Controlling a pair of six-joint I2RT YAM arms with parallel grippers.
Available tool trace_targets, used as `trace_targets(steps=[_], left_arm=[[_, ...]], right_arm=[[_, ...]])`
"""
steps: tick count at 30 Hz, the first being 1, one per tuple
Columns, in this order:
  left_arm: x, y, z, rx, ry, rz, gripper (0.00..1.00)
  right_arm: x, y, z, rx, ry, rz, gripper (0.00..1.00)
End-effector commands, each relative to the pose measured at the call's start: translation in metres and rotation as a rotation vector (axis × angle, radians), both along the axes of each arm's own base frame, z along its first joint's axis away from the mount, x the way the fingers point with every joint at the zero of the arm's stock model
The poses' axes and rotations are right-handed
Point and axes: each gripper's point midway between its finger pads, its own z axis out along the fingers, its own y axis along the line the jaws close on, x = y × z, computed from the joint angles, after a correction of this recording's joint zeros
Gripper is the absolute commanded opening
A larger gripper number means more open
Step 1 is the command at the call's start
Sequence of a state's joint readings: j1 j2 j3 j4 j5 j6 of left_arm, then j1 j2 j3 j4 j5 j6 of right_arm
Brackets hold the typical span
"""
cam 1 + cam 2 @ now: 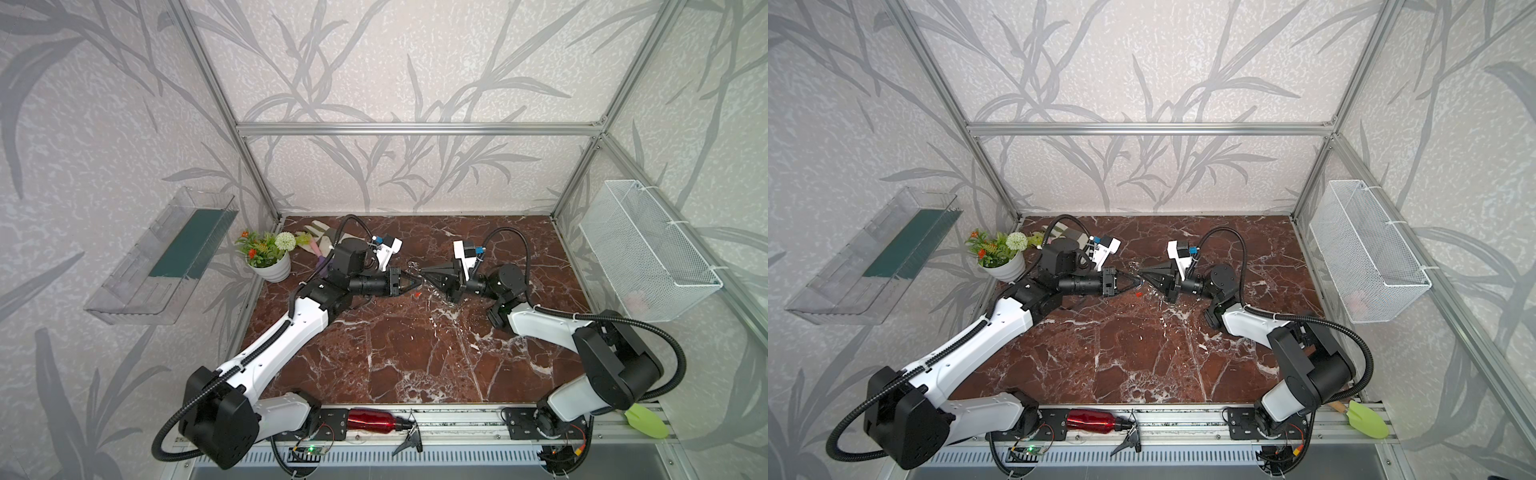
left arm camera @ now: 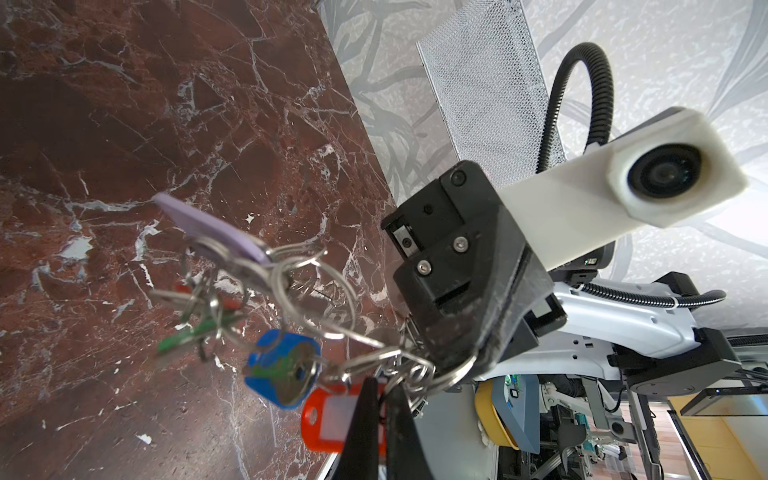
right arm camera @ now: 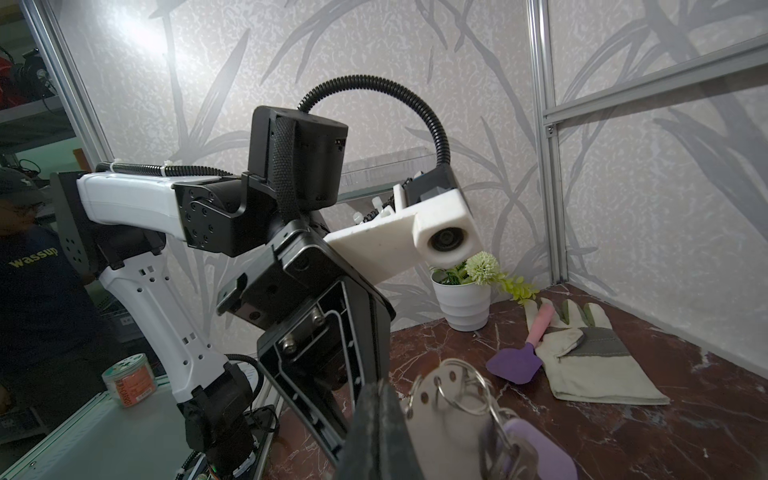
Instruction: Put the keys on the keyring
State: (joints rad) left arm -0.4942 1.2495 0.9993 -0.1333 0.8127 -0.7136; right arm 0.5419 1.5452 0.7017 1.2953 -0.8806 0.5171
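Both grippers meet above the middle of the marble table [image 1: 415,365]. My right gripper [image 3: 376,388] is shut on the edge of the keyring [image 3: 440,409], a flat grey plate with holes and split rings, seen small in both top views [image 1: 412,265] [image 1: 1133,266]. Several keys hang from its rings: a purple tag [image 2: 208,226], a green key [image 2: 195,334] and a blue-headed key [image 2: 282,368]. My left gripper [image 2: 380,384] is pinched shut at the ring cluster. A red-orange tag [image 2: 328,417] dangles just under its tips [image 1: 417,294]. The thin piece it pinches is hidden.
A white flower pot [image 1: 270,266], a work glove [image 3: 582,357] and a purple spatula [image 3: 515,365] lie at the back left. A wire basket [image 1: 648,249] hangs on the right wall, a clear shelf [image 1: 166,257] on the left. A red bottle [image 1: 370,419] lies on the front rail.
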Motion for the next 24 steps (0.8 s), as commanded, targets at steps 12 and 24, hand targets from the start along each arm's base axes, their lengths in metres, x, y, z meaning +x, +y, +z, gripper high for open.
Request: trace_targets(steps=[12, 24], left_arm=[[0.021, 0.041, -0.008, 0.125, -0.077, 0.21, 0.5], [-0.022, 0.056, 0.026, 0.104, -0.408, 0.009, 0.46]], right_arm=[[-0.025, 0.006, 0.008, 0.017, -0.089, 0.104, 0.0], [-0.023, 0.005, 0.006, 0.011, -0.077, 0.101, 0.0]])
